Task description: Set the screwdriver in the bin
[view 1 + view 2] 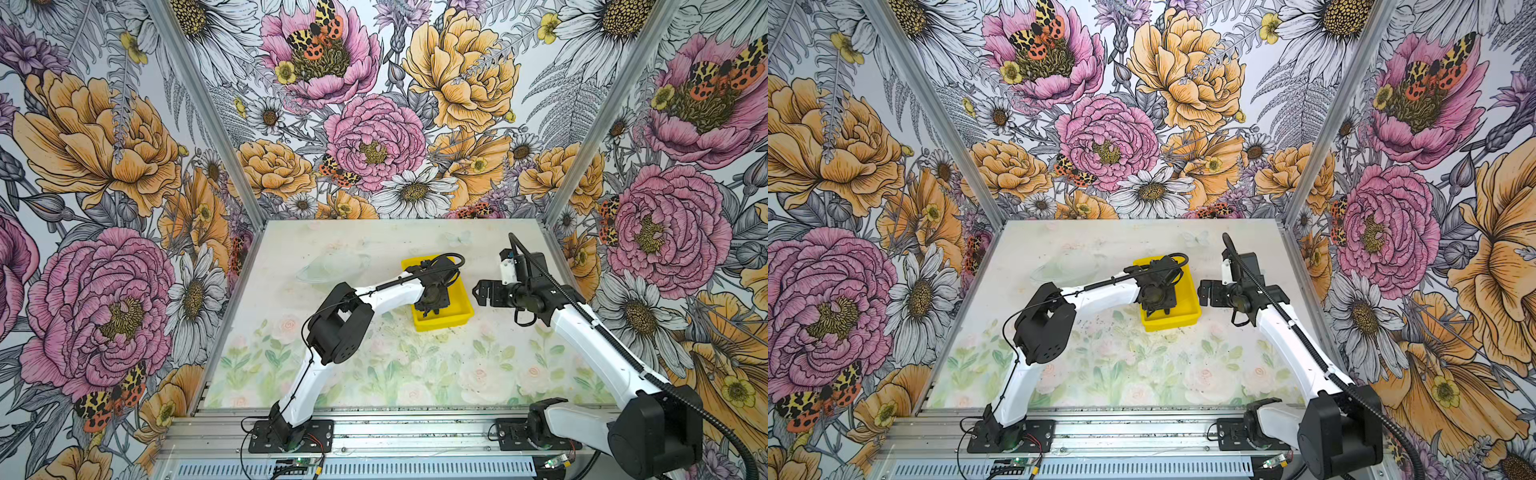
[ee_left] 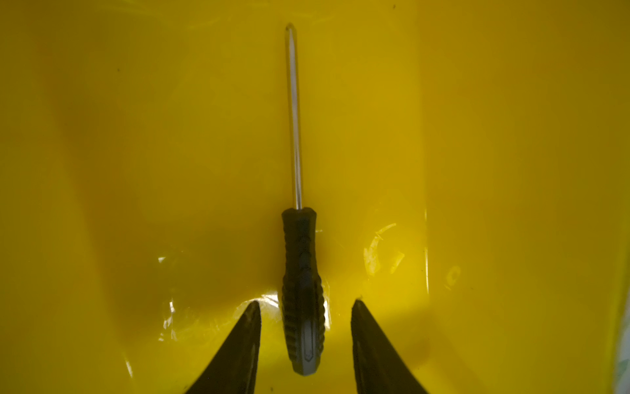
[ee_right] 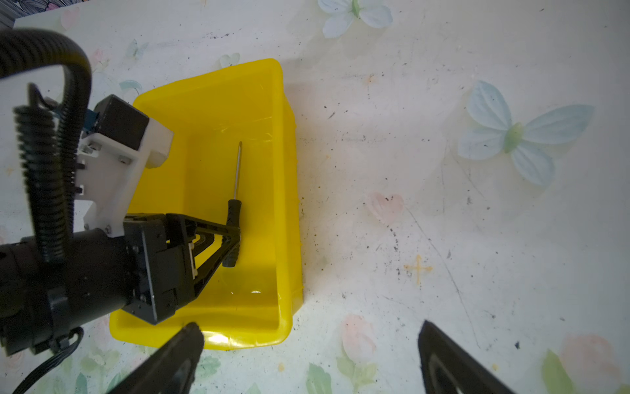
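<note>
Reaching down into yellow bin [image 3: 284, 163] with left gripper [image 2: 305, 303], fingers standing narrowly apart either side of screwdriver [image 2: 301, 259] lying flat on bin floor; hovering right gripper [image 3: 309, 325] beside bin, fingers wide

Bold floral wallpaper [image 1: 374, 137] on three sides encloses a pale, scuffed, flower-printed tabletop [image 1: 374, 374].

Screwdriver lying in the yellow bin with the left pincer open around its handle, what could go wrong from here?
The left pincer straddles the handle of the screwdriver; a crooked lift could snag and drag it.
That pincer sits low inside the bin; leaving sideways might hit a wall and shove the bin.
The right pincer hangs open beside the bin and could bump it.
</note>
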{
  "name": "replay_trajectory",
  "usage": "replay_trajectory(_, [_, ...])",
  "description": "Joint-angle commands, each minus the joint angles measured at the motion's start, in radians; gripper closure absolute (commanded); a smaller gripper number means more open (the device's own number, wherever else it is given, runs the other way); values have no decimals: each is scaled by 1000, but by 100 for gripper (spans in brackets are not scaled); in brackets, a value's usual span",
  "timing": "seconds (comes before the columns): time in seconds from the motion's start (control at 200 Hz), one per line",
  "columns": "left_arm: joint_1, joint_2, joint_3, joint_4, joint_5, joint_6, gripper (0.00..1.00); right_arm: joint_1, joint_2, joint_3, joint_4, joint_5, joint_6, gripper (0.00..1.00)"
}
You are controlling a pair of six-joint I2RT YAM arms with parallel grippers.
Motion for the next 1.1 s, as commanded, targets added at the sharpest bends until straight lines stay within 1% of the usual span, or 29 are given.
replay_trajectory(0.0, [-22,-123,-15,8,-72,14,53,-9,-32,-10,24,-12,12,1])
replay_trajectory(0.145, [-38,-231,-76,9,-111,20,49,-10,-39,-9,23,5,12,1])
replay_trajectory(0.165, [-38,-248,-91,9,-112,16,49,-10,-41,-8,24,6,14,0])
replay_trajectory(0.185, [-39,-263,-106,9,-145,13,48,-8,-42,-7,23,7,16,0])
replay_trajectory(0.22, [-41,-292,-135,10,-159,7,45,-9,-42,-5,24,8,21,0])
replay_trajectory(0.325, [-42,-370,-222,9,-195,7,44,-8,-51,6,24,18,46,0])
replay_trajectory(0.35, [-41,-419,-242,9,-203,13,41,-8,-54,9,24,24,54,0])
replay_trajectory(0.425, [-39,-482,-305,9,-227,44,39,-8,-60,9,24,54,66,0])
replay_trajectory(0.465, [-35,-517,-339,8,-238,64,34,-9,-66,5,25,76,70,0])
replay_trajectory(0.515, [-25,-555,-386,8,-247,87,33,-9,-72,-1,28,104,74,0])
replay_trajectory(0.596, [15,-642,-470,9,-244,99,32,-10,-95,-10,38,124,82,1])
replay_trajectory(0.636, [36,-692,-512,16,-243,111,30,-10,-121,-23,61,126,82,0])
replay_trajectory(0.696, [70,-771,-576,33,-251,144,24,-10,-180,-62,108,142,73,1])
replay_trajectory(0.771, [121,-862,-643,38,-255,187,16,-10,-228,-103,132,203,61,0])
replay_trajectory(0.796, [140,-890,-663,40,-256,200,12,-11,-237,-112,135,221,58,1])
replay_trajectory(0.856, [184,-954,-711,43,-260,253,9,-16,-247,-131,135,245,56,1])
replay_trajectory(0.871, [194,-968,-725,42,-263,266,4,-16,-249,-135,135,253,56,0])
replay_trajectory(0.886, [203,-984,-736,43,-271,278,2,-16,-251,-140,136,263,57,1])
replay_trajectory(0.991, [301,-1089,-824,57,-286,358,1,-17,-275,-192,160,342,81,0])
replay_trajectory(1.096, [397,-1202,-914,107,-311,433,1,-19,-324,-272,222,401,69,1])
